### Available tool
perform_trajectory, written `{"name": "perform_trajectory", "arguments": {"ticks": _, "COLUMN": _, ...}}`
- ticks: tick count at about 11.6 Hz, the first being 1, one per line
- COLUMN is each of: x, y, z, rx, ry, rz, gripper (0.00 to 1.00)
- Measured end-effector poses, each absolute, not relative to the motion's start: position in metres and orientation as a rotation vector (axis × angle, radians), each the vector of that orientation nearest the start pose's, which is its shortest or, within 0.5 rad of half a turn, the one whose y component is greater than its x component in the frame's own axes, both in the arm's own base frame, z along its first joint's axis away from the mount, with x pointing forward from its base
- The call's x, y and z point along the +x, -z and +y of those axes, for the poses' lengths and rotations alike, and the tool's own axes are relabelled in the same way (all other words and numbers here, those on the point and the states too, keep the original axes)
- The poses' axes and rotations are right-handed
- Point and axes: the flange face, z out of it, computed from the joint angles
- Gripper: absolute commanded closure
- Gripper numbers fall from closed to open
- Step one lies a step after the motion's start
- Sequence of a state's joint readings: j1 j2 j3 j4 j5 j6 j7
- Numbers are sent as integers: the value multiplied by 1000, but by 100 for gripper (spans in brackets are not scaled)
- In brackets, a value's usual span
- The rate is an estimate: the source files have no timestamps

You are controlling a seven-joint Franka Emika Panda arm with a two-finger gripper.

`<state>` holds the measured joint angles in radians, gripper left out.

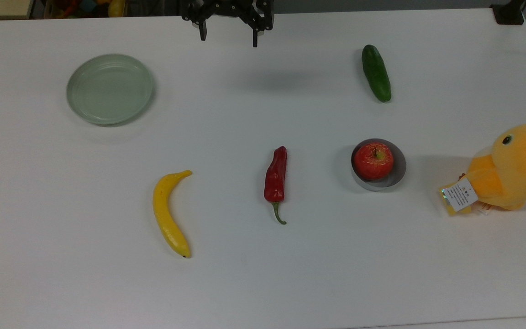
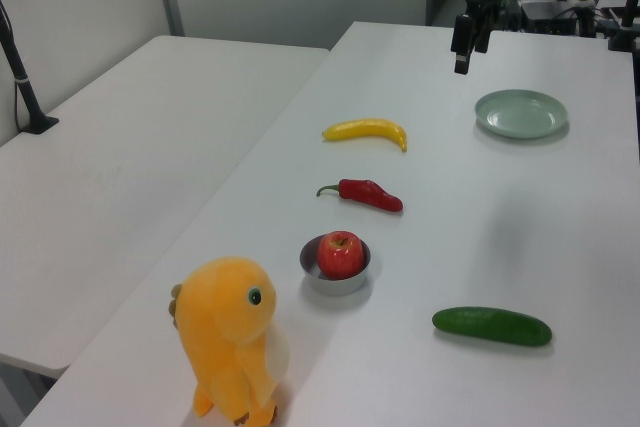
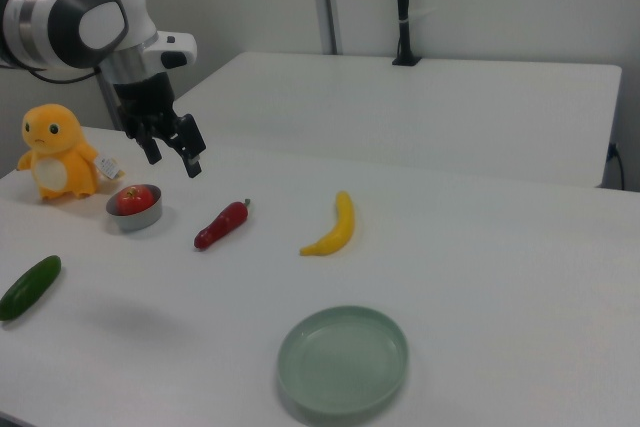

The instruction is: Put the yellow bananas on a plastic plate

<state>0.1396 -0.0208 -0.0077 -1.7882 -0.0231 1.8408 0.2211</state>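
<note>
**Banana lies on the table, plate holds nothing, gripper hangs open above**

In the top view, taking the table centre as the middle of the clock, the yellow banana [image 1: 169, 213] lies nearest, at about 7 o'clock, flat on the white table [image 1: 290, 283], its dark tip toward the near edge. Just past it, near the centre, lies a red chili pepper [image 1: 276, 178] with the green stem pointing to 6 o'clock. At about 3 o'clock stands a grey bowl [image 1: 388, 183] with a red apple [image 1: 373, 161] inside, and further at 3 o'clock, at the table edge, sits an orange plush duck [image 1: 514, 167]. The pale green plate [image 1: 110, 89] rests at 10 o'clock, well apart from the banana, with nothing on it. A green cucumber [image 1: 376, 73] lies at 1 o'clock. Farthest, at 12 o'clock, the gripper [image 1: 228, 34] hangs in the air over the table; its two fingers are spread apart and hold nothing.
</note>
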Motion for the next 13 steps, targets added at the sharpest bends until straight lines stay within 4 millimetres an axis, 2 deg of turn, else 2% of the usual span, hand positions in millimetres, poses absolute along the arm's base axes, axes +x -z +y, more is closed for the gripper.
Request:
{"name": "perform_trajectory", "arguments": {"ticks": 10, "x": 559, "y": -551, "z": 72, "rx": -3151, "ry": 103, "rz": 83, "gripper": 0}}
{"name": "perform_trajectory", "arguments": {"ticks": 13, "x": 561, "y": -541, "z": 71, "rx": -3150, "ry": 109, "rz": 78, "gripper": 0}}
